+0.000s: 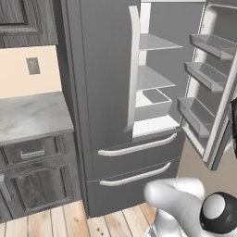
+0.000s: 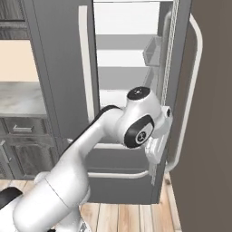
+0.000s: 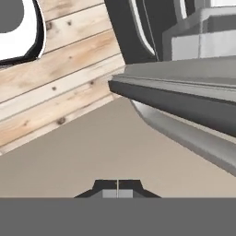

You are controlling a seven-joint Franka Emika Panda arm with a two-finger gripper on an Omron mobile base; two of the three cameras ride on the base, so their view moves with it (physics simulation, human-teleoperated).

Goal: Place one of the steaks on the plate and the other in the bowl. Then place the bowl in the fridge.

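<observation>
The grey steel fridge (image 1: 102, 92) stands ahead with its left door closed and its right door (image 1: 213, 83) swung wide, baring white shelves (image 1: 155, 78). In the right base view my hand (image 2: 155, 147) hangs low beside the outer edge of that open door (image 2: 181, 90), close to its long pale handle (image 2: 197, 90). My gripper (image 3: 118, 191) is shut, its two tips touching with nothing between them, pointing down at the floor under the door's bottom edge (image 3: 184, 97). The steaks, the plate and the bowl are out of view.
A marble counter (image 1: 32, 115) over grey drawers and cabinets (image 1: 37, 185) sits left of the fridge. Two lower fridge drawers (image 1: 139, 162) are closed. Wood floor (image 1: 111, 224) lies in front. A brown wall (image 2: 213, 136) stands close behind the open door.
</observation>
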